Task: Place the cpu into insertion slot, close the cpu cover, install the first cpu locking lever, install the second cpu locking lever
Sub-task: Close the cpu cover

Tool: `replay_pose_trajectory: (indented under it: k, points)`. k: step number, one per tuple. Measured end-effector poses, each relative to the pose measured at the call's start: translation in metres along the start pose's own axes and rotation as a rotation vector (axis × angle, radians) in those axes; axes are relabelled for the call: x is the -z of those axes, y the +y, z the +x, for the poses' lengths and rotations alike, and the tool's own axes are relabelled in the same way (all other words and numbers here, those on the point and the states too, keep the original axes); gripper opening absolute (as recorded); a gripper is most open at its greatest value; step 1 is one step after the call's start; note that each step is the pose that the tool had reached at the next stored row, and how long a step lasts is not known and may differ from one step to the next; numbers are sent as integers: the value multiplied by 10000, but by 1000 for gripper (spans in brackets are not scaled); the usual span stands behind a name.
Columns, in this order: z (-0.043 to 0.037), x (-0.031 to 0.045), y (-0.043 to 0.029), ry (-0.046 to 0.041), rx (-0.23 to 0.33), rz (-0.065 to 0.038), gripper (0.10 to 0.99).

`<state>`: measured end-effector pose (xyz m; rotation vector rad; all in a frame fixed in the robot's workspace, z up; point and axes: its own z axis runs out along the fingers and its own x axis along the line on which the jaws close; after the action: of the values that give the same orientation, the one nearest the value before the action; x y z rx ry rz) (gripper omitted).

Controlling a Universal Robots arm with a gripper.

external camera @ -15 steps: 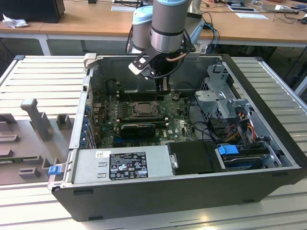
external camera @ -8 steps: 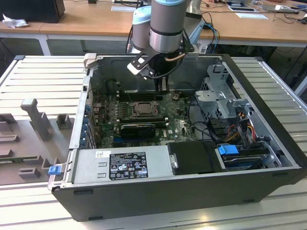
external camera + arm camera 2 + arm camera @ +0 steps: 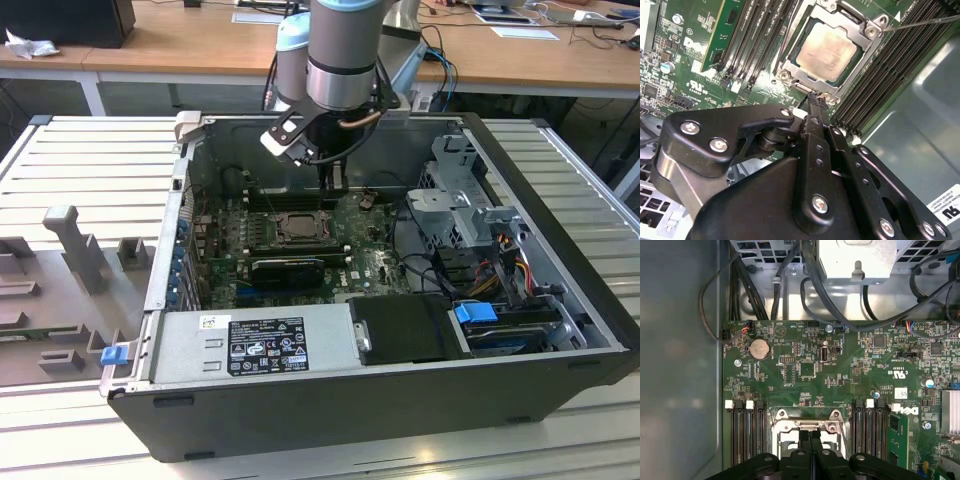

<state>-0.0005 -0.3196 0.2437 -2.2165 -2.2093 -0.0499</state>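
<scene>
Claw (image 3: 815,97): fingers pressed together, gripping nothing, tips at the edge of the cpu cover (image 3: 790,64). That cover is a thin silver frame lying flat over the insertion slot (image 3: 298,228), directly ahead of the claw. Within its cut-out, the cpu (image 3: 826,51): square, pale silver-beige top, seated level. Past the cover's far corner, thin metal lever (image 3: 922,22), slanting away from the claw.

1. Exterior view: off-arm, high up, looks down at an angle into the open PC case (image 3: 380,400); mid-range, whole case in frame.
2. Second wrist view: v. close, oblique, looks past the gripper (image 3: 815,100) onto the cpu (image 3: 826,51).
3. First wrist view: farther back, approx. square-on to the green board (image 3: 805,370).
4. Shared by all 3: the insertion slot (image 3: 297,226) area & surrounding board.
</scene>
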Motion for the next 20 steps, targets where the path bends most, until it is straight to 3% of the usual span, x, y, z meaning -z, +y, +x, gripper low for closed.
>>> replay_pose_trajectory:
  k: [20]
  points:
    - [0,-1,-91,1,0,0,106]
